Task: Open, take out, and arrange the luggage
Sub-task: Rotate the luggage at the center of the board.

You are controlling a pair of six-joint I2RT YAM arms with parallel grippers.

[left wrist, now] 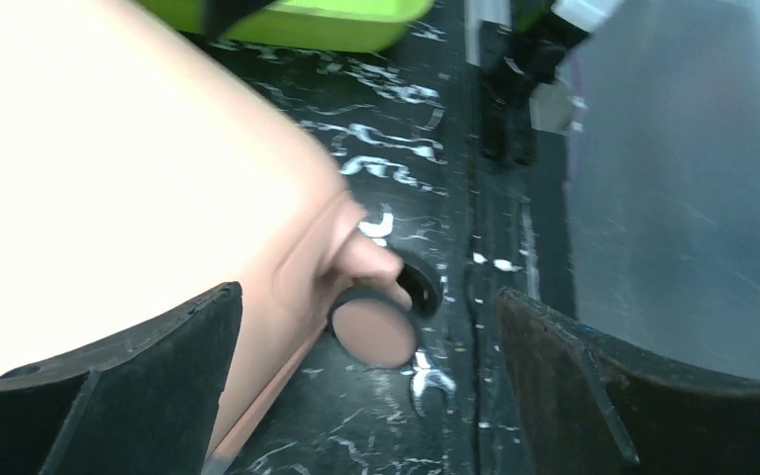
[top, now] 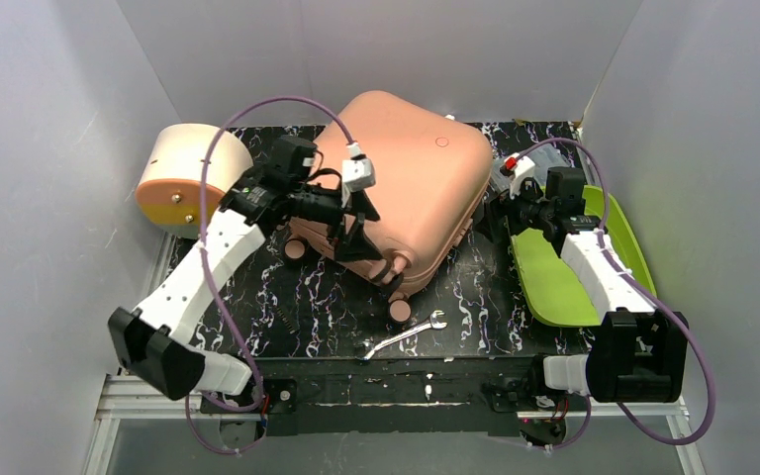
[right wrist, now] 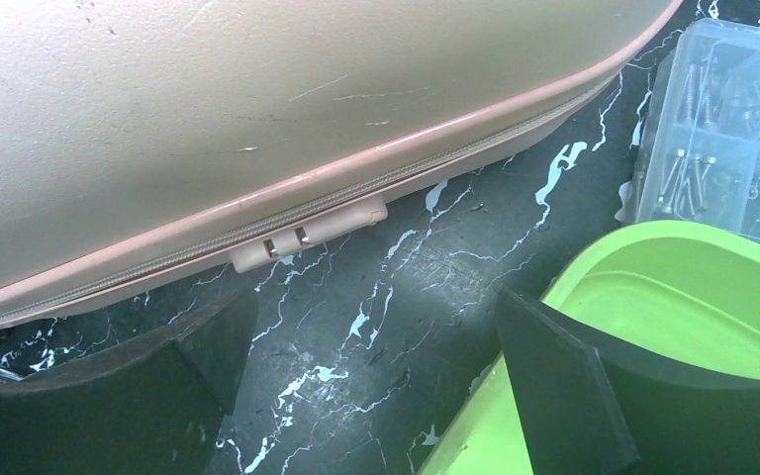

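Closed salmon-pink hard-shell suitcase (top: pixel 396 183) lies flat on the black marbled tabletop (top: pixel 327 297), between the two arms

We judge the shell stiff, smooth and slippery, bulky rather than heavy, and too broad for either arm to span, so we would take hold at the zipper pulls parked in the pink lock block (right wrist: pixel 307 230) on the side facing the right arm, or at a small wheel (left wrist: pixel 374 332). The left fingers (left wrist: pixel 129 396) stand wide apart with that wheel in view between them, gripping nothing; the right fingers (right wrist: pixel 584 396) are fully spread over bare tabletop, empty. We count one suitcase, one cream-and-orange drum box (top: pixel 188 168), one lime-green tray (top: pixel 554 287), one clear compartment box of screws (right wrist: pixel 727 99) and one silver spanner (top: pixel 406 334)
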